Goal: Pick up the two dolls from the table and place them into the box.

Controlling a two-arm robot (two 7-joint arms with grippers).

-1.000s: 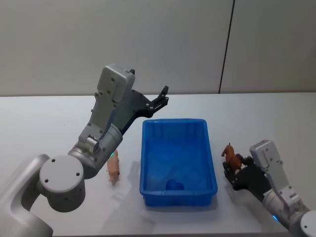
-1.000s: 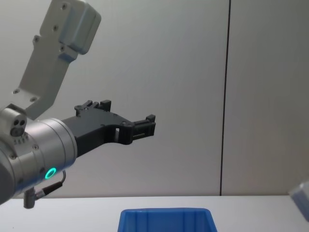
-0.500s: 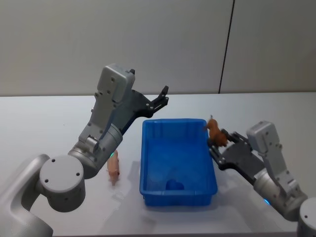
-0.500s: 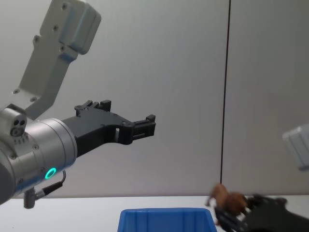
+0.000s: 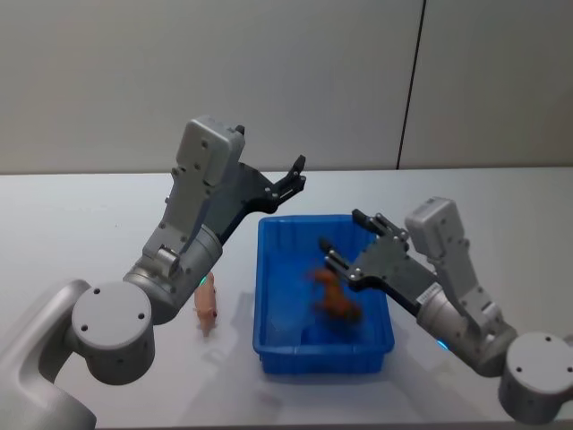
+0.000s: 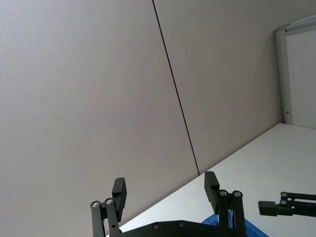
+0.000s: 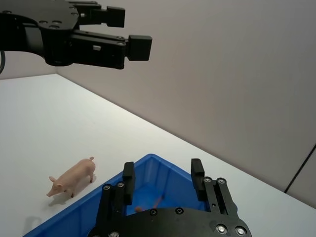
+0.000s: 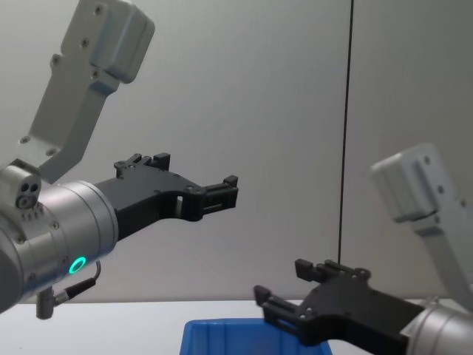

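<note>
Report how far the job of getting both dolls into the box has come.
Done, apparently: the brown doll shows blurred inside the box, under the open right gripper, which holds nothing. In hand: nothing; the left gripper hangs open, raised near the box's far left corner. Left: the pink pig doll stands on the table beside the box's left wall and must go in.
</note>
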